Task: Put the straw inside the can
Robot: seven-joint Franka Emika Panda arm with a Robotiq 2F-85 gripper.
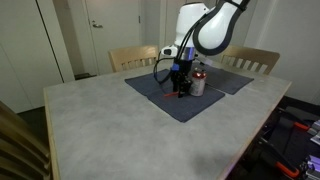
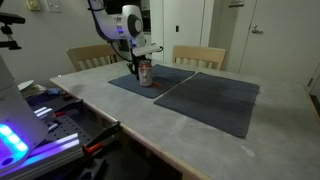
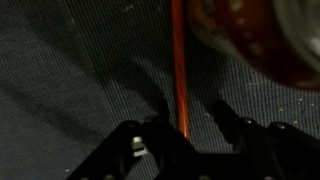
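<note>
Silver metal with red markings on the can (image 3: 255,40); lettering too blurred to read. Stands upright on a dark mat (image 1: 185,108) over the pale tabletop (image 1: 100,125). Just beside it, the red-orange straw (image 3: 179,60), lying along the mat, long axis straight up and down the wrist view, near end between the fingers (image 3: 225,112) of the tool (image 3: 190,120). Jaws apart, straddling the straw, clear gap on one side; touching or not on the other, cannot tell. Low over the mat, close beside the can.
</note>
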